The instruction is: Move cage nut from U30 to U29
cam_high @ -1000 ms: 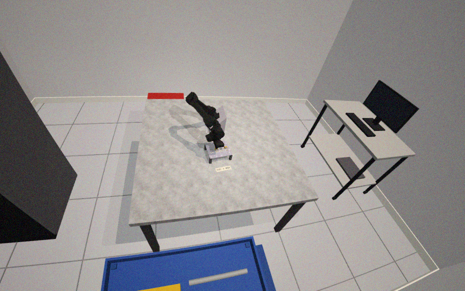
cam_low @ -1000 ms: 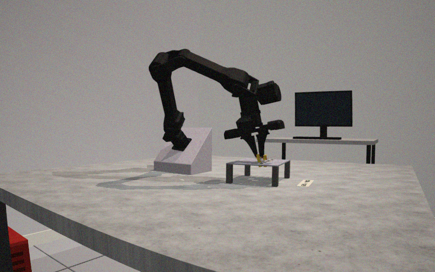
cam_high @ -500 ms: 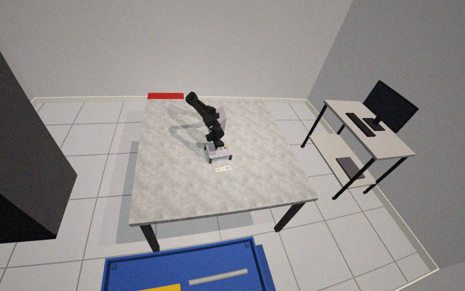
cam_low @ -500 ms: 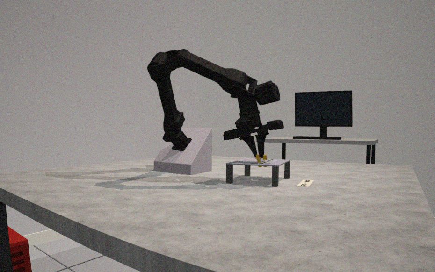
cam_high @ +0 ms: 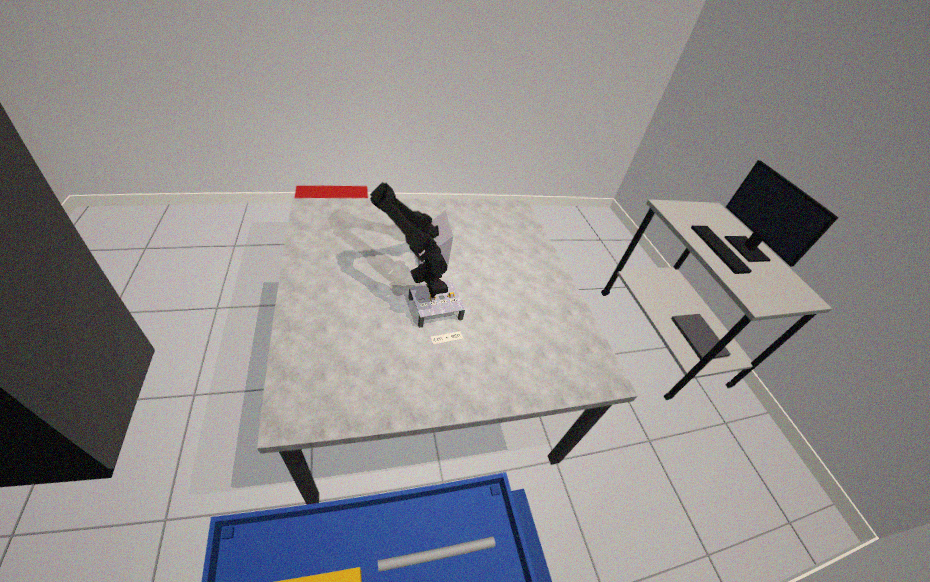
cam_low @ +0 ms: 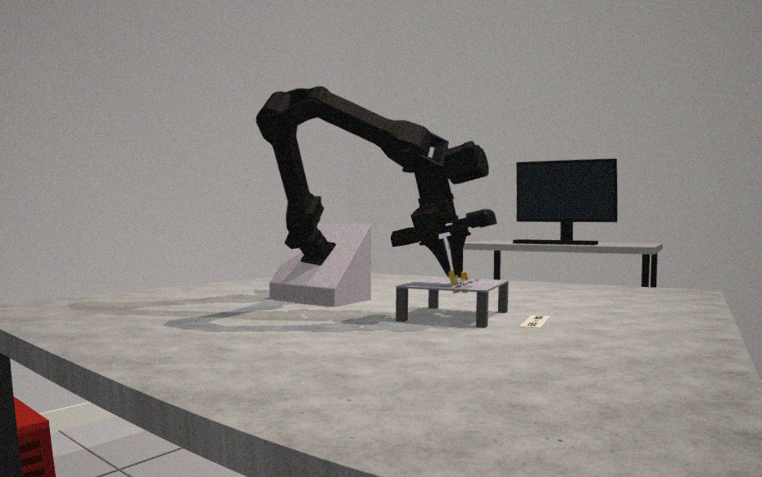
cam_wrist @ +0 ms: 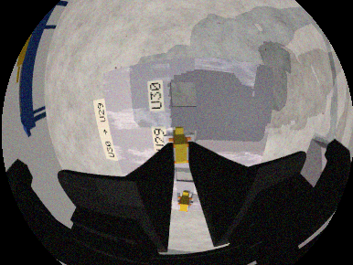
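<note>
While a dark cabinet [cam_high: 61, 295] stands at far left, a blue bin [cam_high: 360, 495] [cam_wrist: 27, 87] holds a yellow block [cam_high: 318, 575] [cam_wrist: 22, 59] and, to its right, a grey rod [cam_high: 436, 553]. On the mottled table [cam_high: 342, 377] [cam_low: 393, 382] [cam_wrist: 91, 27], the black arm [cam_high: 411, 223] [cam_low: 365, 120] reaches down to a four-legged rail plate [cam_high: 442, 311] [cam_low: 421, 284] [cam_wrist: 119, 91], its gripper [cam_high: 433, 295] [cam_low: 455, 275] [cam_wrist: 180, 147] clenched on a gold cage nut [cam_high: 432, 296] [cam_low: 452, 278] [cam_wrist: 181, 148]. The nut is at the U29 label; whether it is clipped in square, wings open, cannot be told. Hole U30 [cam_wrist: 184, 93] sits vacant, and the other nut [cam_high: 450, 295] [cam_low: 464, 275] [cam_wrist: 185, 201] occupies a hole farther along the row. A printed card [cam_high: 446, 337] [cam_low: 532, 320] [cam_wrist: 105, 130] lies near the plate. At right, a desk [cam_high: 788, 295] [cam_low: 629, 247] bears a keyboard [cam_high: 720, 248] and a monitor [cam_high: 781, 212] [cam_low: 566, 189], with a flat dark item [cam_high: 699, 336] on its lower shelf.
</note>
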Tool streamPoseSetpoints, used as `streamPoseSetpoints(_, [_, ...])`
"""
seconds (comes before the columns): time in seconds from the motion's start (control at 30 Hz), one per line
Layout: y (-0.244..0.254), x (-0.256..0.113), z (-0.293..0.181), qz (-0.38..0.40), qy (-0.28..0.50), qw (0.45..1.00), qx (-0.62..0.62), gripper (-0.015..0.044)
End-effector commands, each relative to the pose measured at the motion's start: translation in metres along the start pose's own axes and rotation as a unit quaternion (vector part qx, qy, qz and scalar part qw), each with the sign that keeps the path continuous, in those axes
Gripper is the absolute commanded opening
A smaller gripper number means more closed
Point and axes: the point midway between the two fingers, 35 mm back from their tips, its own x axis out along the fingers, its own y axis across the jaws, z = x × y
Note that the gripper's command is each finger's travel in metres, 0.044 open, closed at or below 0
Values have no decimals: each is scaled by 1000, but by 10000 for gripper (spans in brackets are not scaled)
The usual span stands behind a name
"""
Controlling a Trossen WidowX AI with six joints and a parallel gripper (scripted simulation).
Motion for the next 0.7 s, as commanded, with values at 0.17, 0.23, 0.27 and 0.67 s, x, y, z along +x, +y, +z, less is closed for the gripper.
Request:
streamPoseSetpoints(0.17, [-2,1,-1,7,0,1000,-3,27])
streamPoseSetpoints(0.23, [-2,1,-1,8,0,1000,-3,27])
streamPoseSetpoints(0.27, [-2,1,-1,8,0,1000,-3,27])
streamPoseSetpoints(0.67, [-3,1,-1,12,1,1000,-3,27])
